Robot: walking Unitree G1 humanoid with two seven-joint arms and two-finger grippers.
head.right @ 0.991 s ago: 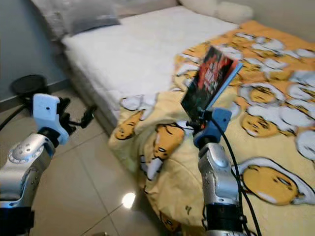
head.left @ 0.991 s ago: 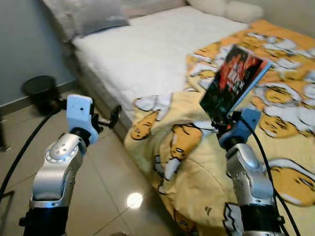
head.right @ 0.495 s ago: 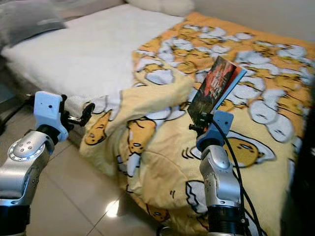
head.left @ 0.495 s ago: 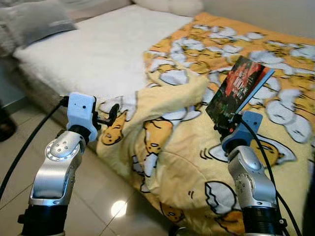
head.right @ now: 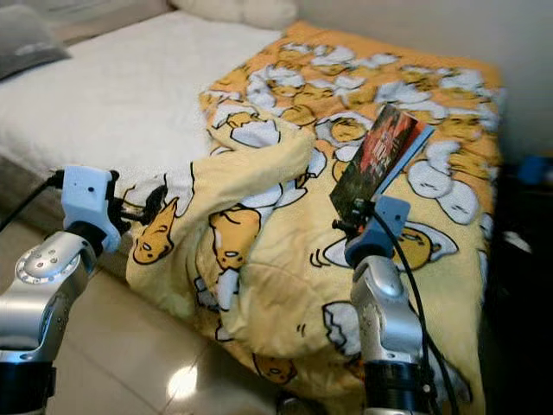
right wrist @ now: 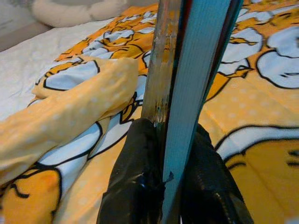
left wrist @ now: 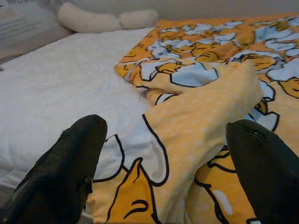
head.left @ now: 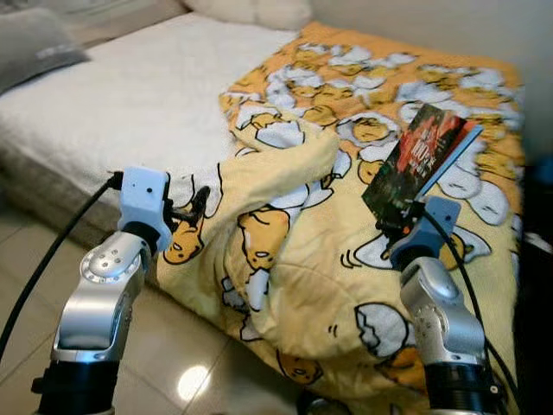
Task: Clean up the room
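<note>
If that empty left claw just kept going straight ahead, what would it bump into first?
Most likely the folded-back edge of the yellow blanket, lying right ahead between the open fingers of the left gripper. Depth is hard to judge, though.

A rumpled duvet (head.left: 346,225) covers the bed's (head.left: 130,104) right side, pillows (head.left: 251,10) behind.

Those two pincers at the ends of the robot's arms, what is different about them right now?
The right pincer is clamped shut on a book, held tilted above the yellow blanket. The left pincer is open and holds nothing, its fingers spread before the blanket's folded edge near the side of the bed. Both have two black fingers and point toward the bed.
</note>
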